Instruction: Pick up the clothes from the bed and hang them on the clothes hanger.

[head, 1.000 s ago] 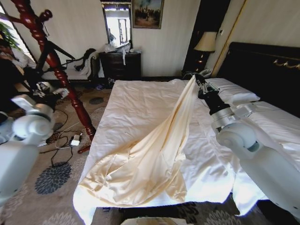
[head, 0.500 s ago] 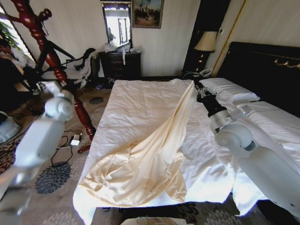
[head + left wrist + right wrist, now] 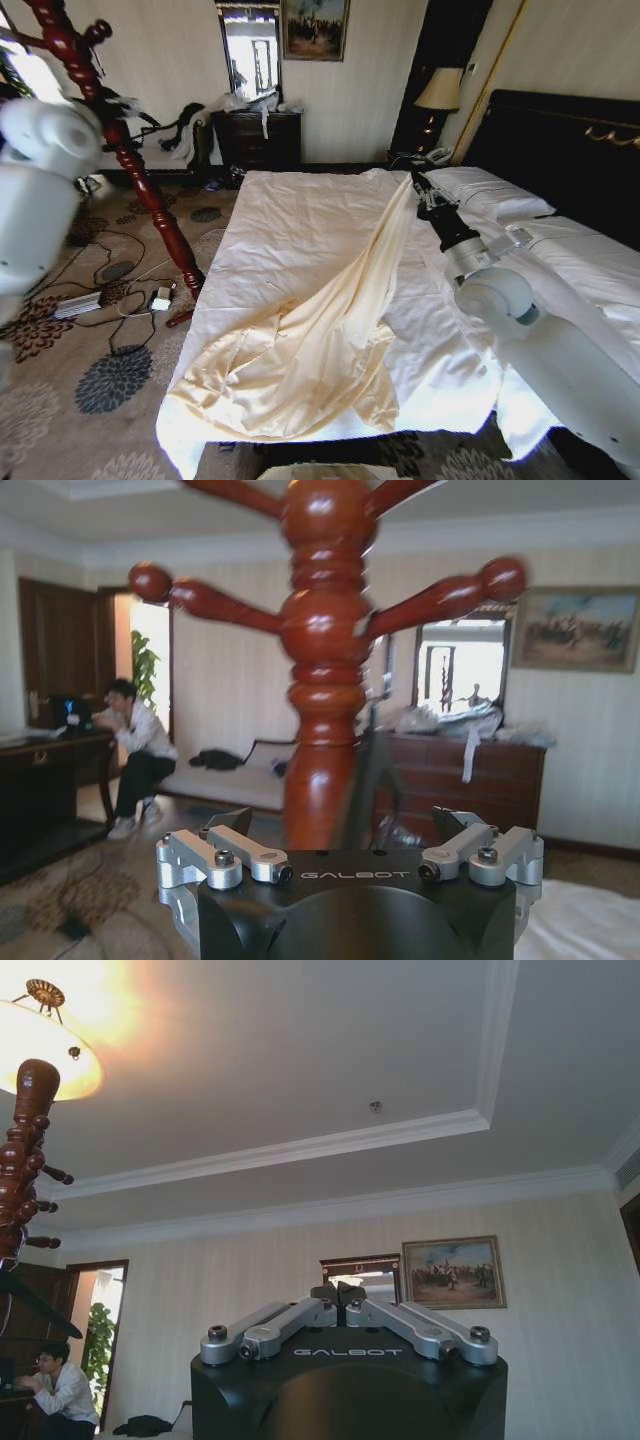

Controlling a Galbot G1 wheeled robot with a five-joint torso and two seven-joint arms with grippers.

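Head view: the shirt [image 3: 320, 340] lay mostly heaped on the near corner of the bed [image 3: 290, 215], one long fold drawn up taut to the right hand [image 3: 418, 185], which was raised above the mattress near the pillows [image 3: 495, 200]. The fingers sat against the top of that fold; the fabric hid how they met. Left arm was raised at the left edge beside a red-brown wooden coat stand [image 3: 120, 150]. Left wrist view: left hand [image 3: 350, 845] had its fingers spread, nothing between them, with the stand's turned post close ahead. Right wrist view: right hand pointed up at the ceiling, fingers pressed together at the tips; what they pinched could not be made out there, likely the shirt. Judgement: the cloth looked light, limp and slippery; a hold at the collar or shoulder seam seemed safer than loose fabric, which may slide out.
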